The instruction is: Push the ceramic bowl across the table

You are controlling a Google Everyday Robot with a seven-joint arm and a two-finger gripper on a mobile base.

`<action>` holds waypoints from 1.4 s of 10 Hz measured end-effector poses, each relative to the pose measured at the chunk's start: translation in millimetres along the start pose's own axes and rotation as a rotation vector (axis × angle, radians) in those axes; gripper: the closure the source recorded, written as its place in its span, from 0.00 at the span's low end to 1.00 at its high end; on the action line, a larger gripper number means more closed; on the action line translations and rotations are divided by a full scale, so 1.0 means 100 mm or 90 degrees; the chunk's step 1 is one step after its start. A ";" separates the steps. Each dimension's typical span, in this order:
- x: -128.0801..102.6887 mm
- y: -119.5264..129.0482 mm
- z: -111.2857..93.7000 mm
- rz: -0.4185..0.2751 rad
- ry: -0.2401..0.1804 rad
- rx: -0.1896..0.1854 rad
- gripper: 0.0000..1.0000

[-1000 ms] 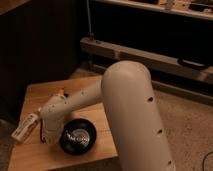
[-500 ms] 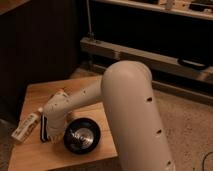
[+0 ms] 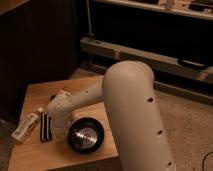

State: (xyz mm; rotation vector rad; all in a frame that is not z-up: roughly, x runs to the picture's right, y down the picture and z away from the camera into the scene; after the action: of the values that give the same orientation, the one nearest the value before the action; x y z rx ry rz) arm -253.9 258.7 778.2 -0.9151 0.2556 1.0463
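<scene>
Rightward the ceramic bowl (image 3: 86, 136) is sliding on the surface (image 3: 39, 97); the end effector (image 3: 46, 128) is hovering near its left side, and I cannot tell whether it is spread or pressed together.

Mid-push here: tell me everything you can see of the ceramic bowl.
The ceramic bowl is round, wide and shallow, black and glossy, with pale concentric rings inside. It sits upright on the table, near its front edge, and looks empty. The gripper is just left of it in the picture, low over the table; contact cannot be judged.

High camera faces down—pincer (image 3: 46, 128) on table's (image 3: 42, 95) left.
</scene>
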 end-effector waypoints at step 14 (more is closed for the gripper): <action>0.34 -0.72 -0.11 0.096 0.007 0.023 1.00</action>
State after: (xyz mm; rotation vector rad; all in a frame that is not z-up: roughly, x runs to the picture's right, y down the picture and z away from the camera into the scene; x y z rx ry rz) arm -174.3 258.8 789.3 -0.8792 0.3563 1.1712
